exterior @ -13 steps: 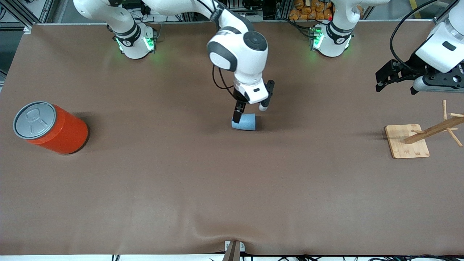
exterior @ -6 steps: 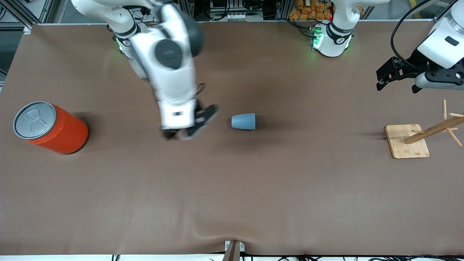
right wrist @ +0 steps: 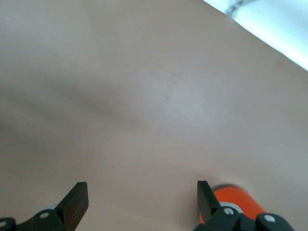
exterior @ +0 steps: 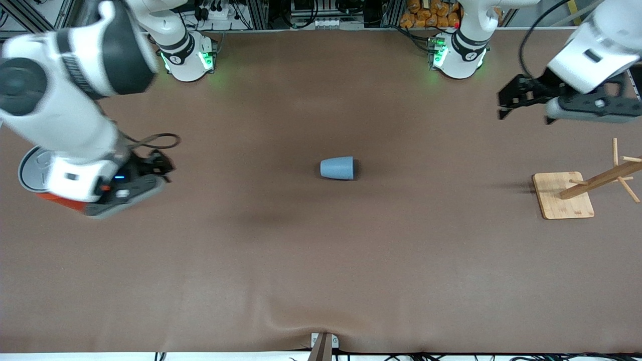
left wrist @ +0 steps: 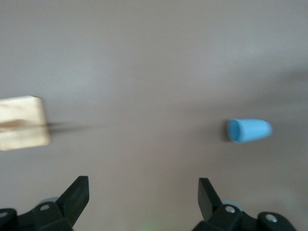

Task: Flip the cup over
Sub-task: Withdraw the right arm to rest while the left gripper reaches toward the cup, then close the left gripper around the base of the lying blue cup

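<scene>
1. Fingers (right wrist: 77,197) of the right gripper (exterior: 161,168) are spread and empty, over the orange can (exterior: 60,202); the left gripper (exterior: 506,104), also released, hangs near the wooden rack (exterior: 564,194).
2. The cup (exterior: 337,168) lies on its side mid-tabletop (exterior: 321,260), touched by nothing.
3. Its mouth seems to face the left arm's end, though blur leaves this uncertain.
4. Risk: a sideways-lying tapered cup may roll or slip when pinched.
</scene>
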`<action>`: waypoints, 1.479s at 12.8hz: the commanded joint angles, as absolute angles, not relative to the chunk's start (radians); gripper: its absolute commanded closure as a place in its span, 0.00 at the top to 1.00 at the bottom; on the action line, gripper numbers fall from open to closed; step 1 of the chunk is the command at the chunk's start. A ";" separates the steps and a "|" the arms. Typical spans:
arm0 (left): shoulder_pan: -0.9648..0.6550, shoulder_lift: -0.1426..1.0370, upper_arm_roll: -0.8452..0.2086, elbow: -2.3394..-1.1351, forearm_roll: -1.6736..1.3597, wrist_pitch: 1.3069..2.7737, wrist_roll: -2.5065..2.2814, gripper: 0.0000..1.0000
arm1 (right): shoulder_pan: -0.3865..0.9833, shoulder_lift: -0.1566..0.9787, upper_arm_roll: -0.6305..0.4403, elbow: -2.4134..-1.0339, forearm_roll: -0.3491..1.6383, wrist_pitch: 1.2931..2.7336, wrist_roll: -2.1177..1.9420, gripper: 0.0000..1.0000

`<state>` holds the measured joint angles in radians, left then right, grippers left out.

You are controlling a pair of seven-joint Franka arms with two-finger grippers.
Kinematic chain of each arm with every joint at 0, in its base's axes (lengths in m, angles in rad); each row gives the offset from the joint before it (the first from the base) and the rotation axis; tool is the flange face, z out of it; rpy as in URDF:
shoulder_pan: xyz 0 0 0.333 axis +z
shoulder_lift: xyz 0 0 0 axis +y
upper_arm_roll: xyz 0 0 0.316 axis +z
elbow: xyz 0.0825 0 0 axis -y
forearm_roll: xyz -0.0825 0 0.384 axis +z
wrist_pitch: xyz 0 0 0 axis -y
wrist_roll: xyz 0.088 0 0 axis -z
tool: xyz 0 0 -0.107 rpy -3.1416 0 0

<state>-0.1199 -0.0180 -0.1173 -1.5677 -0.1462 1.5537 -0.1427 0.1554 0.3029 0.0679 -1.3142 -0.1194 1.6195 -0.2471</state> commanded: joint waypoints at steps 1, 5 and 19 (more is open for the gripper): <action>-0.107 0.066 -0.114 -1.589 -0.305 1.598 -0.143 1.00 | 0.060 0.249 0.092 -1.325 -0.059 1.562 -0.212 1.00; -0.123 0.110 -0.132 -1.727 -0.475 1.753 -0.143 1.00 | 0.005 0.149 0.086 -1.392 0.005 1.457 0.133 1.00; -0.106 0.152 -0.233 -2.150 -0.866 2.034 0.032 1.00 | -0.037 -0.035 0.063 -1.539 0.018 1.513 0.141 1.00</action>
<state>-0.1219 0.1629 -0.2218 -2.0806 -0.7500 1.9830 -0.0474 -0.0326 -0.0654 0.0575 -1.6090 0.0121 1.5766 0.1139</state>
